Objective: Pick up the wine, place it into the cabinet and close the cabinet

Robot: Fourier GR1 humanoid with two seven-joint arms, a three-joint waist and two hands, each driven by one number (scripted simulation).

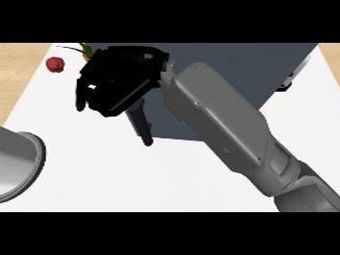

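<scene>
Black and high in the head view's upper centre, the right hand point(117, 79) hangs fingers-down before the dark grey cabinet point(231, 64); whether they curl round anything I cannot tell. No wine shows. The left forearm point(7, 159) fills the frame's left edge.

worktop point(128, 174): white | strips beyond its left and right edges: light wood grain | cabinet point(239, 64): dark slate grey | right hand point(117, 79): black | right forearm point(231, 129): grey | left forearm point(3, 164): pale grey, dark rim | small round thing point(55, 63) near far left corner: red | leaf point(81, 49): green
</scene>
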